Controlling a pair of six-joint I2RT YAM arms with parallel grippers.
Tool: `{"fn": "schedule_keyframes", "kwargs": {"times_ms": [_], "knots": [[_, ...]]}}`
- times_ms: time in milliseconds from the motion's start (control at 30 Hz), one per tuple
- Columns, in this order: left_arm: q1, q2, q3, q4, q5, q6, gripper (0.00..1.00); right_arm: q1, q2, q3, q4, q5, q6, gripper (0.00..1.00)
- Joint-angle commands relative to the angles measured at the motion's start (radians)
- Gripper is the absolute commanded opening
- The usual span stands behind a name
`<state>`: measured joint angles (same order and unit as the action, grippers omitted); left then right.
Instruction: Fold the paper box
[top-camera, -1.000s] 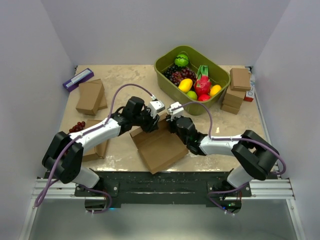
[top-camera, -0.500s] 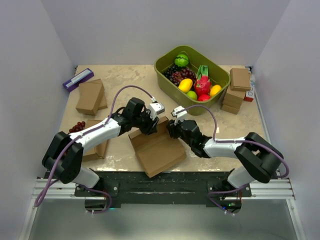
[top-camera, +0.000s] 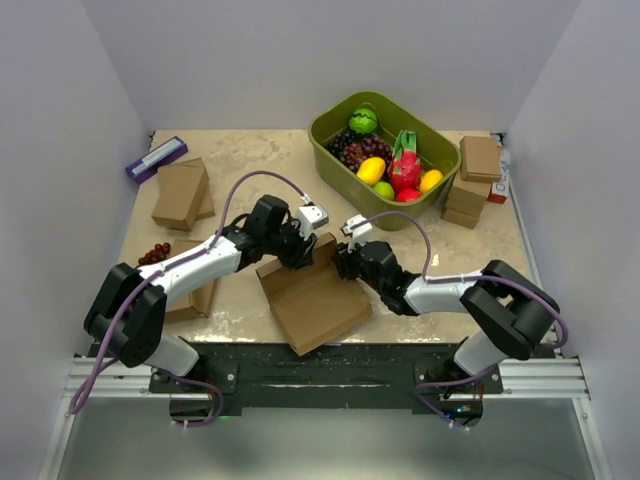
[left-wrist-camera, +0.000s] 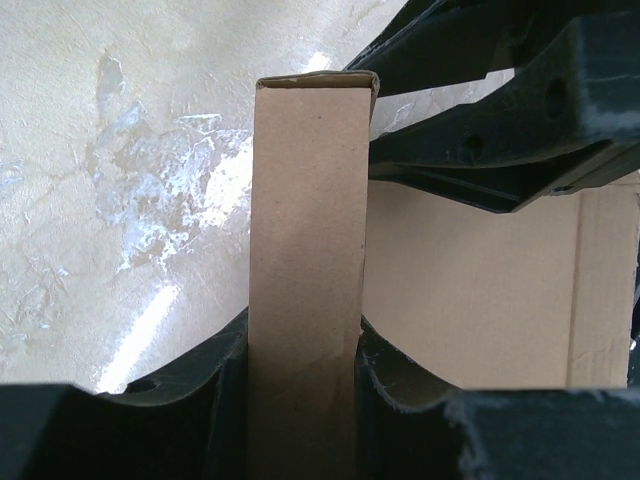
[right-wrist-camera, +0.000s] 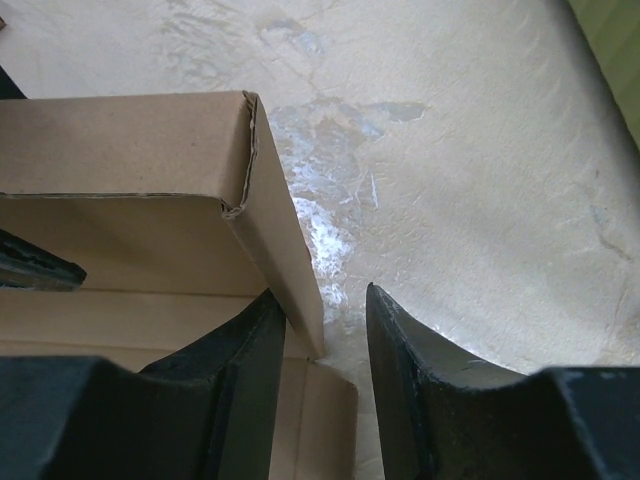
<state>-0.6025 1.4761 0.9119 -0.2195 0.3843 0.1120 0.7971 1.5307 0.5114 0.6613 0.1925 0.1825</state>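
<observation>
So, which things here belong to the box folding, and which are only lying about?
Job: paper box; left gripper, shut on its wall; right gripper, open.
Lying about: green tub of fruit; small boxes, left; stacked boxes, right; purple packet; loose grapes.

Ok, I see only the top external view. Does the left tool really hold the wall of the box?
Observer: Yes. In the left wrist view the left tool is shut on an upright wall of the paper box, pinched from both sides.
Operator: And the right tool?
Observer: The right tool is open. Its wrist view shows the side wall leaning on one finger, with a gap before the other.
Operator: Is the corner formed?
Observer: Yes, two walls meet at the corner, with the seam a little crumpled on the inner side.
</observation>
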Motion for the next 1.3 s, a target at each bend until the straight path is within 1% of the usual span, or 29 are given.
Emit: {"fn": "schedule_keyframes", "kwargs": {"times_ms": [0, 333, 467, 567, 600, 633, 833, 967, 1133, 1267], "knots": [[0.007, -0.007, 0.016, -0.012, 0.01, -0.017, 0.25, -0.006, 0.032, 0.055, 0.054, -0.008, 0.0, 0.42], [0.007, 0.004, 0.021, -0.014, 0.016, -0.017, 0.25, -0.006, 0.04, 0.075, 0.075, 0.002, -0.002, 0.42], [0.007, 0.003, 0.022, -0.015, 0.019, -0.015, 0.25, -0.007, 0.048, 0.082, 0.069, 0.001, -0.012, 0.33], [0.007, 0.003, 0.021, -0.012, 0.024, -0.021, 0.25, -0.004, 0.06, 0.088, 0.054, 0.03, -0.017, 0.27], [0.007, 0.001, 0.022, -0.011, 0.024, -0.021, 0.25, -0.006, 0.062, 0.093, 0.04, 0.038, -0.015, 0.22], [0.007, 0.0, 0.022, -0.009, 0.025, -0.028, 0.25, -0.006, 0.06, 0.095, 0.032, 0.045, -0.015, 0.19], [0.007, -0.007, 0.025, -0.009, 0.024, -0.037, 0.24, -0.004, 0.049, 0.092, -0.022, 0.168, -0.009, 0.05], [0.007, -0.008, 0.027, -0.009, 0.03, -0.04, 0.24, -0.001, 0.054, 0.102, -0.052, 0.245, 0.0, 0.0], [0.007, -0.017, 0.025, -0.011, 0.016, -0.04, 0.23, 0.014, 0.071, 0.127, -0.109, 0.369, 0.0, 0.0], [0.007, -0.02, 0.024, -0.012, -0.01, -0.04, 0.22, 0.016, 0.068, 0.122, -0.123, 0.421, 0.002, 0.0]]}}
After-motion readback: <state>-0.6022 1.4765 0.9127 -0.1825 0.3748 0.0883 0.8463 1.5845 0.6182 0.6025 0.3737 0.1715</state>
